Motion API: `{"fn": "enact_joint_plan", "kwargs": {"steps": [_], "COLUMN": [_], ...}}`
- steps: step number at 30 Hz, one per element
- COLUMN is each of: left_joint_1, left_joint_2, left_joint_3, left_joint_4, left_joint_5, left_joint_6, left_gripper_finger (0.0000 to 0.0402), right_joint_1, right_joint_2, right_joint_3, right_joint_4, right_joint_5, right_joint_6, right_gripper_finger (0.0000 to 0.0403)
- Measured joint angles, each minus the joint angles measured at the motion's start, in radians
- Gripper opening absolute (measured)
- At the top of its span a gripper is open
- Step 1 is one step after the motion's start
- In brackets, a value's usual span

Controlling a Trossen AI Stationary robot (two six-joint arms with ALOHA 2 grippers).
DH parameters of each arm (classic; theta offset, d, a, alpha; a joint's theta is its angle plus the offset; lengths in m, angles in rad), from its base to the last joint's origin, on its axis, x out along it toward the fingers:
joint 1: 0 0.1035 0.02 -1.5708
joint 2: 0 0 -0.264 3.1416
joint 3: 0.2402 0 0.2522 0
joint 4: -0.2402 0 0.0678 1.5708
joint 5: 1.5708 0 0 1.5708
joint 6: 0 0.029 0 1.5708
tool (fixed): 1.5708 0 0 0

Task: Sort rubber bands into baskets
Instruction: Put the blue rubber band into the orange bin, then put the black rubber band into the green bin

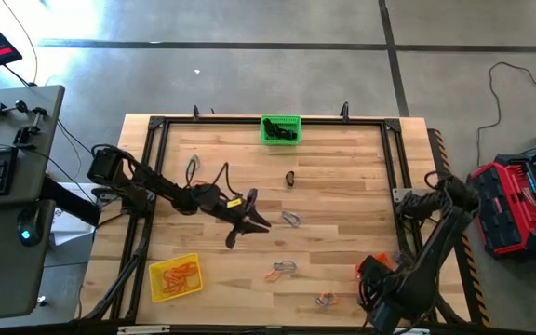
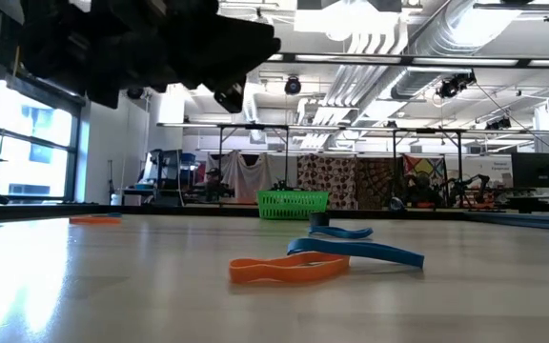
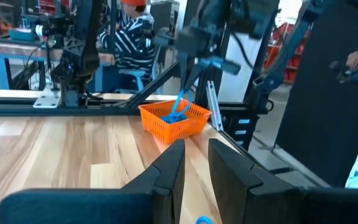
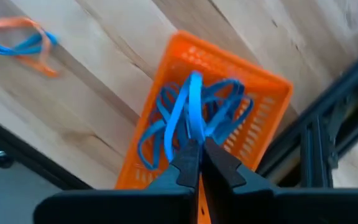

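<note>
My right gripper (image 4: 197, 150) is shut on a blue rubber band (image 4: 188, 109) right above the orange basket (image 4: 263, 99), which holds several blue bands and stands at the table's near right (image 1: 359, 270). My left gripper (image 3: 196, 155) is open and empty, raised above the table's middle (image 1: 249, 221). The yellow basket (image 1: 175, 277) at the near left holds orange bands. The green basket (image 1: 280, 128) stands at the far edge. Loose bands lie on the table: a black one (image 1: 290, 177), a blue one (image 1: 291, 219), and an orange and blue pair (image 1: 283, 268). My right gripper pinches the blue band's upper part (image 4: 192, 134) between its two fingertips, coming from above and pointing down. The band hangs below the fingers (image 3: 179, 104), and its lower end reaches into the orange basket among the other blue bands.
Another orange and blue pair (image 1: 326, 300) lies near the front edge, and a blue band (image 1: 192, 169) with an orange one at the far left. A black frame (image 1: 394, 167) runs round the tabletop. In the low view an orange band (image 2: 289, 270) and a blue one (image 2: 360, 251) lie close.
</note>
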Motion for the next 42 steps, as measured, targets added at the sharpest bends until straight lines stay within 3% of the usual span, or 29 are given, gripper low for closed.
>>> {"fn": "enact_joint_plan", "kwargs": {"steps": [9,13,19,22,27,34,38,42], "left_joint_1": [0.020,0.020,0.020,0.019,0.019,0.019,0.020,0.019], "left_joint_2": [0.000,0.000,-0.007,-0.020,-0.049,-0.123,-0.165,-0.219], "left_joint_3": [-0.061,-0.064,-0.064,-0.064,-0.064,-0.075,-0.142,-0.221], "left_joint_4": [0.047,0.048,0.046,0.032,0.034,-0.006,-0.008,-0.002], "left_joint_5": [-0.001,-0.001,-0.001,0.000,0.003,-0.015,-0.130,-0.175], "left_joint_6": [-0.055,-0.062,-0.062,-0.062,-0.042,0.028,0.054,0.053], "left_gripper_finger": [0.0064,0.0064,0.0064,0.0064,0.0064,0.0064,0.0064,0.0064], "right_joint_1": [0.019,0.024,0.009,-0.010,-0.050,-0.069,-0.073,-0.109], "right_joint_2": [0.075,0.068,0.065,0.065,0.065,0.065,0.063,0.063], "right_joint_3": [-0.057,-0.172,-0.260,-0.262,-0.233,-0.080,0.037,0.119], "right_joint_4": [0.021,0.172,0.352,0.348,0.295,0.086,-0.067,-0.151], "right_joint_5": [-0.117,-0.203,-0.213,-0.258,-0.357,-0.291,-0.170,0.006], "right_joint_6": [0.142,0.186,0.173,0.138,0.066,-0.053,-0.107,-0.228], "right_gripper_finger": [0.0000,0.0000,0.0004,0.0027,0.0099,0.0164,0.0161,0.0126]}}
